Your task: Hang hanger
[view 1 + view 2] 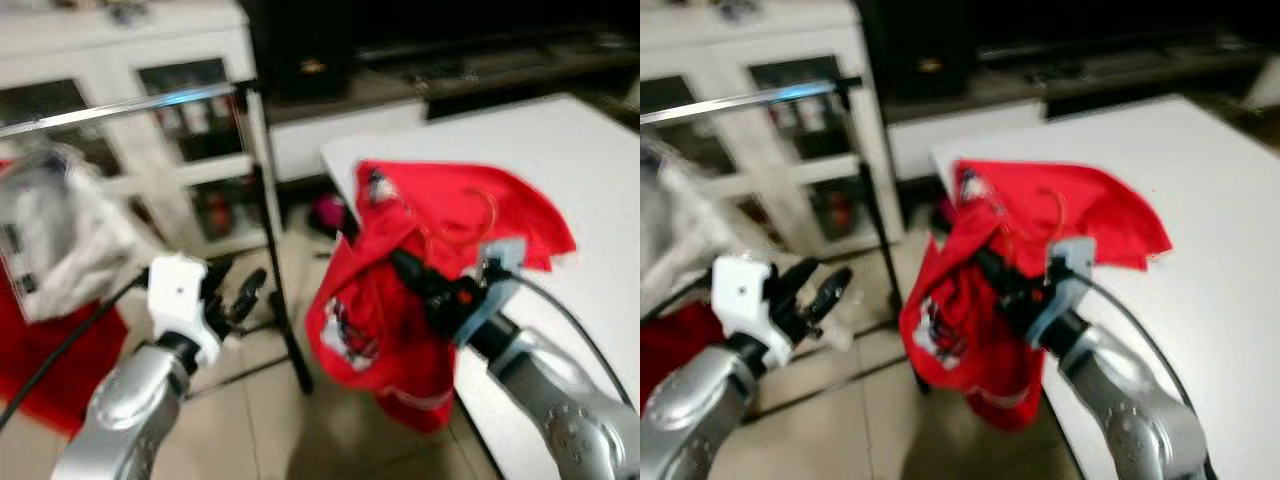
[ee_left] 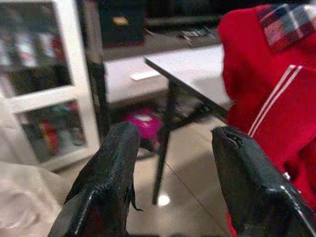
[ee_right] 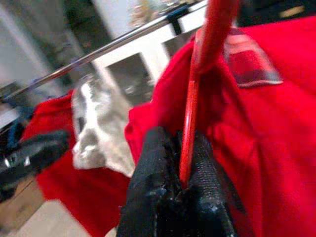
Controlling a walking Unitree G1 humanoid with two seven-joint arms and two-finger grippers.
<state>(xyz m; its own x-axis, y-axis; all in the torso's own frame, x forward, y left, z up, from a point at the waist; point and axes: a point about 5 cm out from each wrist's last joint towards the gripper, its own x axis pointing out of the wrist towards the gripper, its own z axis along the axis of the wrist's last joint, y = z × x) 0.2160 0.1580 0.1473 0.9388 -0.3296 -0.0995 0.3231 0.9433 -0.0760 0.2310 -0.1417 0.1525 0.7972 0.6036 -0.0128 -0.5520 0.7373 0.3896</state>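
hanger [image 3: 190, 123], red, carrying a red shirt [image 1: 400, 310], pinched in the right gripper [image 3: 183, 187] at the table [image 1: 590, 180] edge; left gripper [image 2: 170, 163] open, empty; rail [image 1: 120, 108] not yet reached

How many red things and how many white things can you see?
Red: 3 (shirt, hanger, cloth on the rail)
White: 3 (table, cabinet, garment on the rail)
Total: 6
The right pincer grips the hanger; the left pincer is open.
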